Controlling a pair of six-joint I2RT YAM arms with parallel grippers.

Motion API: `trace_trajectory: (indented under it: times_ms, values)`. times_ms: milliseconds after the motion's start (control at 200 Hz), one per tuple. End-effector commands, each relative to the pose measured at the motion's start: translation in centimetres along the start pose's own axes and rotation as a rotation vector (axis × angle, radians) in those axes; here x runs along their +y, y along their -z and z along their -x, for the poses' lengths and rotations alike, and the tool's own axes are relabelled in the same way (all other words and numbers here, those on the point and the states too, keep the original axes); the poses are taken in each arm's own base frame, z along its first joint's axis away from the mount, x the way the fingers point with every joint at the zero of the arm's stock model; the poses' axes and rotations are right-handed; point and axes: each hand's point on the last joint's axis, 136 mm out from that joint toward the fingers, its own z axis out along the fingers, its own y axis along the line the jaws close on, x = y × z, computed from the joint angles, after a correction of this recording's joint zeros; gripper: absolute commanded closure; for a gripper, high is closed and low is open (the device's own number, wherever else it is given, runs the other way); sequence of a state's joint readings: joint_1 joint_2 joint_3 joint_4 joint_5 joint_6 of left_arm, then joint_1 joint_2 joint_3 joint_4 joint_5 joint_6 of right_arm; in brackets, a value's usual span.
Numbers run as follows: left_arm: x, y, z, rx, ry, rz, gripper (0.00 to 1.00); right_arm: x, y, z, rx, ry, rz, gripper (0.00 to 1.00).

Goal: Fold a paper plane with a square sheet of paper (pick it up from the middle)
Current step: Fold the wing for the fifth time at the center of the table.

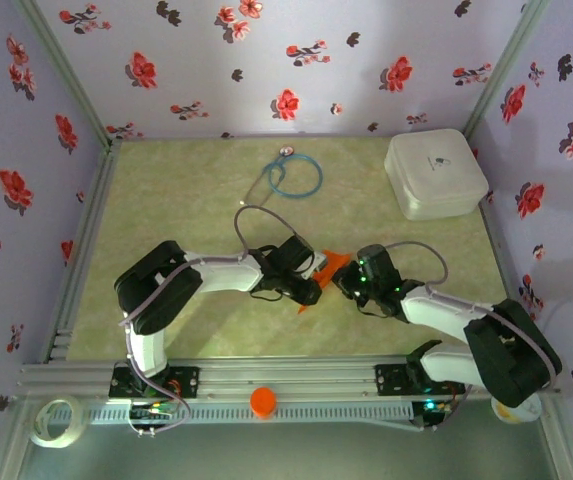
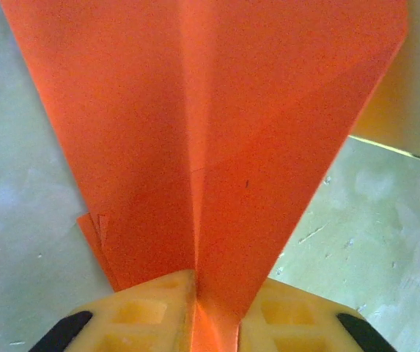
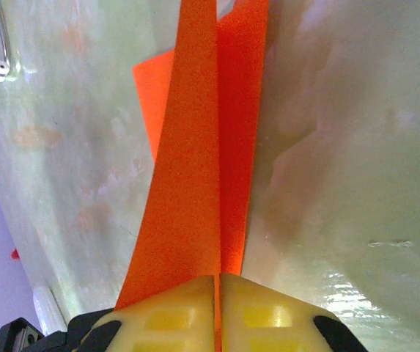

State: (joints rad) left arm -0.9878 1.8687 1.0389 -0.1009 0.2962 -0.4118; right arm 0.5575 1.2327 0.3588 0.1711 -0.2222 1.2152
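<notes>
Centrally, above the table (image 1: 196,210) near its front edge: paper plane (image 1: 333,262) held between both arms. L gripper (image 2: 219,293) is clamped on the centre ridge, wings fanning outward. R gripper (image 3: 217,282) is pinched tight on the folded layers. White box (image 1: 436,172) sits far right.

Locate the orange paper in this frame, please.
In the top view the folded orange paper is mid-table, pinched between the left gripper and the right gripper, nearer the arms than the white box at the far right.
</notes>
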Motion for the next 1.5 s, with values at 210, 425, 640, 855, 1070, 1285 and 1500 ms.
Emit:
trace_trajectory:
  times_ms: [210, 425, 640, 855, 1070, 1285, 1500]
  values:
    - [0.5, -0.7, -1.2, 0.058, 0.025, -0.020, 0.93, 0.8, -0.2, -0.1, 0.006, 0.001, 0.026, 0.92]
    - [0.6, -1.1, -1.6, 0.084, 0.041, -0.042, 0.95, 0.8, 0.2, 0.2, -0.017, -0.011, 0.051, 0.93]
    - [0.4, -1.5, -1.8, 0.111, 0.048, -0.072, 0.95, 2.1, 0.6, 0.2, -0.015, 0.007, 0.115, 0.93]
    - [0.3, -1.7, -1.8, 0.124, 0.063, -0.093, 0.94, 3.9, -0.4, -0.7, 0.061, 0.035, 0.190, 0.95]
    - [0.3, -1.4, -1.8, 0.120, 0.070, -0.100, 0.92, 1.4, -1.7, 0.0, 0.026, -0.005, 0.110, 0.97]
    - [0.0, -0.7, -1.2, 0.090, 0.067, -0.112, 0.81, 0.2, -1.2, 0.5, 0.000, -0.023, 0.079, 0.97]
    - [-0.9, 0.5, 0.2, 0.026, 0.057, -0.136, 0.75, 0.5, -1.1, 0.3, 0.012, -0.025, 0.094, 0.97]
